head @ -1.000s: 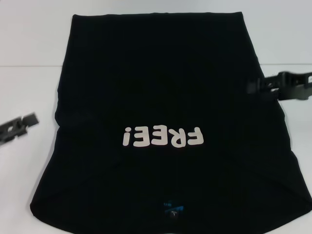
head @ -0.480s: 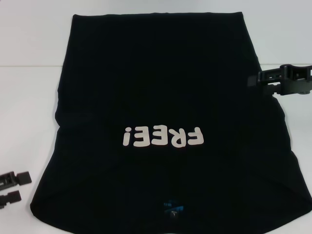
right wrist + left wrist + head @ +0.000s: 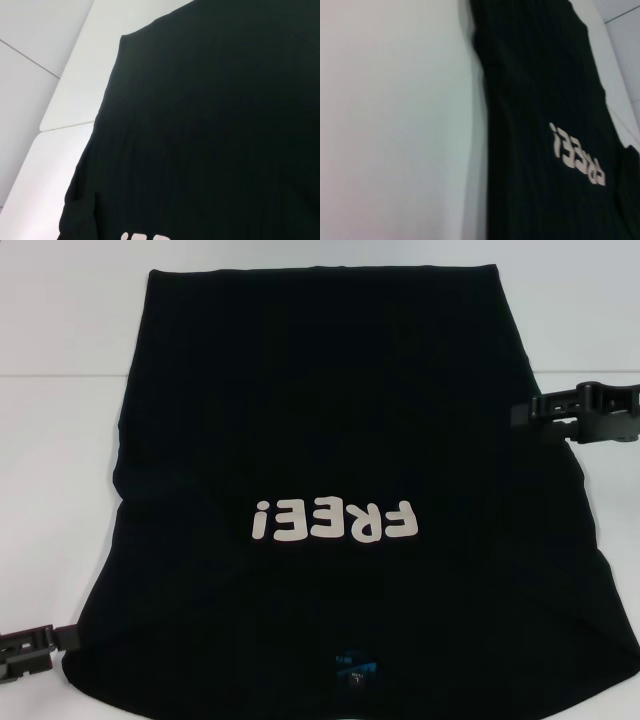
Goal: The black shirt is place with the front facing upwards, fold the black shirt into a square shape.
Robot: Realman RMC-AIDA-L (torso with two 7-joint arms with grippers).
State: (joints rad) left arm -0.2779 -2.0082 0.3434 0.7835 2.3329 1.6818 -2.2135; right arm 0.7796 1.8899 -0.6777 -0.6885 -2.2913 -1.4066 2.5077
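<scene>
— What lies beyond the work itself?

— A white table (image 3: 60, 440), smooth and plain, spreading out on every side.

— Any marks on it?

— A thin seam (image 3: 60, 373) crosses the far part of the left side, and another seam (image 3: 590, 370) matches it on the right. In the right wrist view, a seam (image 3: 30, 57) runs slantwise over the white surface, and a further line branches off near it.

White table (image 3: 60, 440) — black shirt (image 3: 330, 420) spread flat, print up, covering middle.
</scene>
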